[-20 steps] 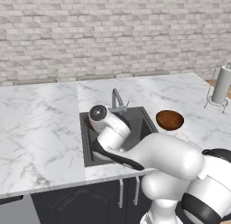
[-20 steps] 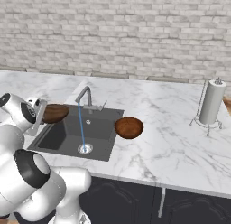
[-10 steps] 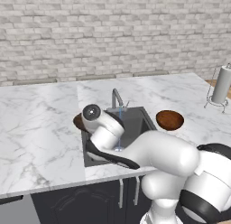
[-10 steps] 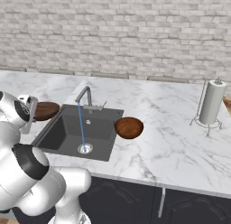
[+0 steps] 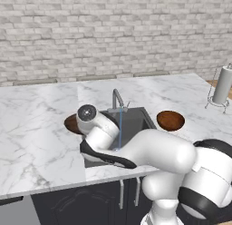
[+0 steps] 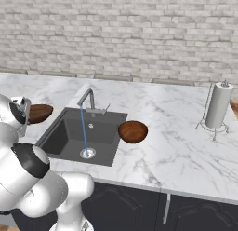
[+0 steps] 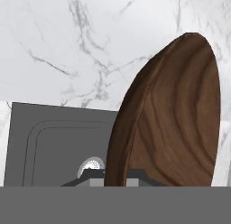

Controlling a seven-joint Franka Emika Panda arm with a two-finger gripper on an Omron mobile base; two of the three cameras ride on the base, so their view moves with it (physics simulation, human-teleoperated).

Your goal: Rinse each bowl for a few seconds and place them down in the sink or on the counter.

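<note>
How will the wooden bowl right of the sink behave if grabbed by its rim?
The bowl on the counter looks like solid grained wood, so probably rigid and unlikely to flex or crack. It is shallow with a rounded underside, so it may rock or tilt if nudged. The faucet is running, so a rinsed rim may get slippery.

two wooden bowls [image 6: 133,132] [image 6: 39,113], one sink [image 6: 69,132], one faucet [image 6: 88,100], one paper towel roll [image 6: 218,105]

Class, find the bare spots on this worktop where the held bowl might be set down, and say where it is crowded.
Bare marble lies left of the sink, and between the second bowl and the paper towel holder. The gripper, shut on the held bowl, crowds the sink's left edge.
</note>
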